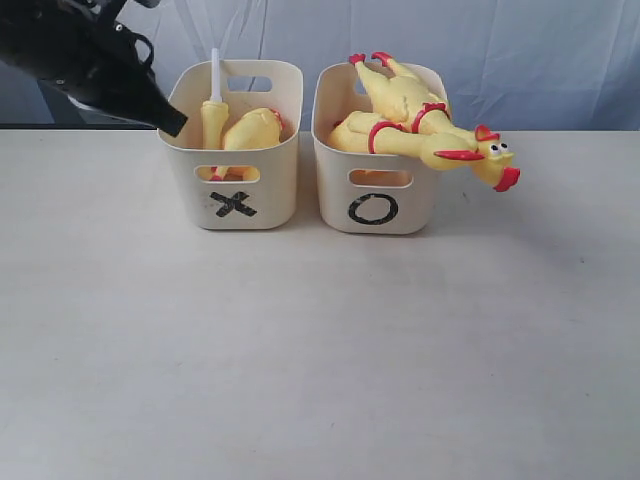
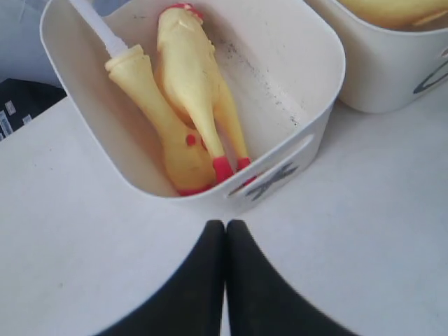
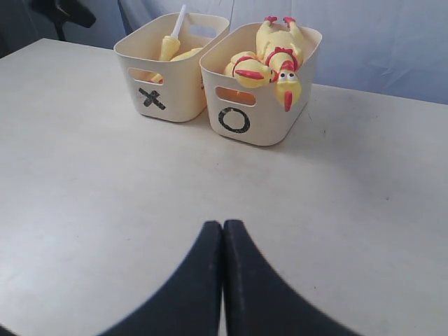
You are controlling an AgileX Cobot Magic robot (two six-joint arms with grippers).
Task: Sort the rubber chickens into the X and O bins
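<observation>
L gripper point(image 1: 172, 122): fingers pressed together, nothing in them, tip hanging just off the X bin point(image 1: 272, 195)'s left rim, outside the tub and above the table point(image 1: 320, 360).

Inside the X bin: the leg piece point(image 1: 213, 118) leans on the left wall w/ its white stick point(image 1: 215, 68) poking up past the rim. The headless chicken point(image 1: 256, 128) lies right next to it, red feet down at the marked wall. Both sit below the rim apart from the stick.

O bin point(image 1: 420, 205) is just right of the X bin, only a thin gap btwn the walls. It has two chickens point(image 1: 400, 98) piled up. One's feet stick up over the back rim, and the other's head point(image 1: 488, 155) droops out over the edge farthest from the X bin.

R gripper point(image 3: 222, 225): fingers together too, empty, well away from the X bin on its marked side, over bare table. Lots of open tabletop on that side of the X bin.
</observation>
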